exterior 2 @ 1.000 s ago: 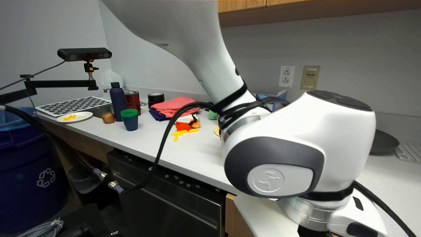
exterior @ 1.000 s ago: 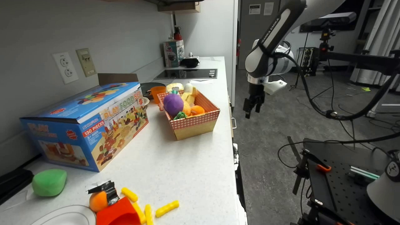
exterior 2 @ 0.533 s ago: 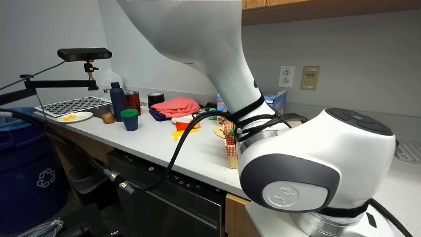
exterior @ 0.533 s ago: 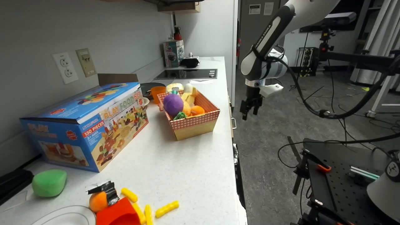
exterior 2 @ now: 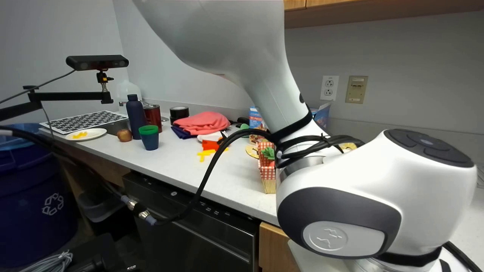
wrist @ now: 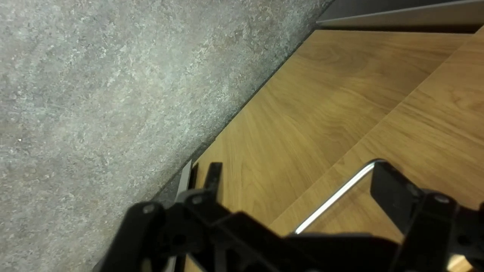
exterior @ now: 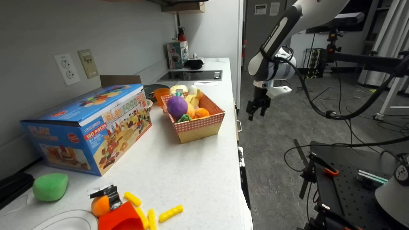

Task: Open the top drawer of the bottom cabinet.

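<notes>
Arm [exterior: 282,30] and gripper [exterior: 256,115] shifted slightly toward picture right since half a second ago, in an exterior view; gripper hangs pointing down beyond the front edge of the bottom cabinet [exterior: 198,179], gray floor [exterior: 271,179] behind it, a gap between its tips; on the white cabinet top, checked basket [exterior: 201,131] of play food [exterior: 177,107]; blue box [exterior: 121,131] near it; yellow sticks [exterior: 171,213] beside a red container [exterior: 121,218].

In an exterior view, big white joint [exterior 2: 378,200] of the arm lower and farther to picture right than in the earlier frame; it hides part of the basket; green-rimmed cup [exterior 2: 149,139], dark bottle [exterior 2: 135,117] and pink cloth [exterior 2: 204,122] farther along the top; black appliance front [exterior 2: 211,230] below.

Wrist view: fingers [wrist: 393,196] spread wide; top drawer [wrist: 435,124], wood-grained front, lies beyond them, its bar handle [wrist: 332,198] showing between the fingertips; finger at picture right overlaps one handle end, contact cannot be told; drawer front looks flush with the wood panel [wrist: 280,132] on its floor side; drawer reads closed.
</notes>
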Controlling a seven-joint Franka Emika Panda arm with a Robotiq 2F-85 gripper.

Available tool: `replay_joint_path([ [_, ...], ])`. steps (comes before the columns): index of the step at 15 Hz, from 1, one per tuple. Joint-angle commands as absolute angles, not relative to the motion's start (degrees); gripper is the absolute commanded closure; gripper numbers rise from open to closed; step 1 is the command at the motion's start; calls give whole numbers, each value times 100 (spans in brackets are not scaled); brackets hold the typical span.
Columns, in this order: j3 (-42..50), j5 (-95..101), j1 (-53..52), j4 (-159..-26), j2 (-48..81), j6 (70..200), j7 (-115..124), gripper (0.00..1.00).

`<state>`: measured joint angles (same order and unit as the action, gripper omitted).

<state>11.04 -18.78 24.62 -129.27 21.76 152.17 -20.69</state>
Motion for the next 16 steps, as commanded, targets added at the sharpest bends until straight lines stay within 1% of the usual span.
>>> replay_joint_path([
  [1,761,-2494,2929,-12851,2201,15292,-2236,0],
  [5,413,-3317,3233,-12622,2416,15270,-2386,0],
  [9,297,-3868,3370,-12362,2736,15275,-2454,0],
  [16,234,-4204,3521,-11721,3400,15188,-2327,0],
])
